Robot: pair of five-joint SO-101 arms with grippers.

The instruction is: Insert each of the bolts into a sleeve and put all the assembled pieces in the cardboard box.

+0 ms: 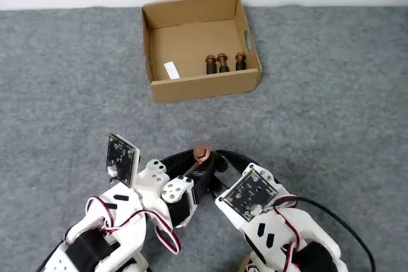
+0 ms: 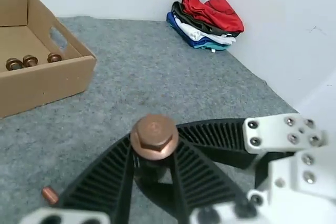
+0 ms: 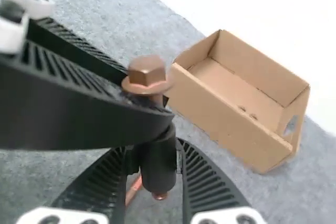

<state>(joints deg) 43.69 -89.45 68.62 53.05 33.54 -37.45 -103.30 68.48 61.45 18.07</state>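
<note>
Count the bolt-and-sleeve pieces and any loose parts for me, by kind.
Assembled pieces in the cardboard box: 3
Held assembled piece: 1
Loose copper part on the carpet: 1
Total: 5

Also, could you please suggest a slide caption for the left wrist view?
Left gripper clamps a copper bolt seated in the black sleeve; three assembled pieces sit in the cardboard box behind.

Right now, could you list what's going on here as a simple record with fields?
Left gripper: shut on the bolt, under its head
Right gripper: shut on the sleeve, lower down
Bolt: copper head, seated in the black sleeve
Cardboard box: three assembled pieces inside, by the wall nearest the arms
Carpet: one small copper piece lying loose
</note>
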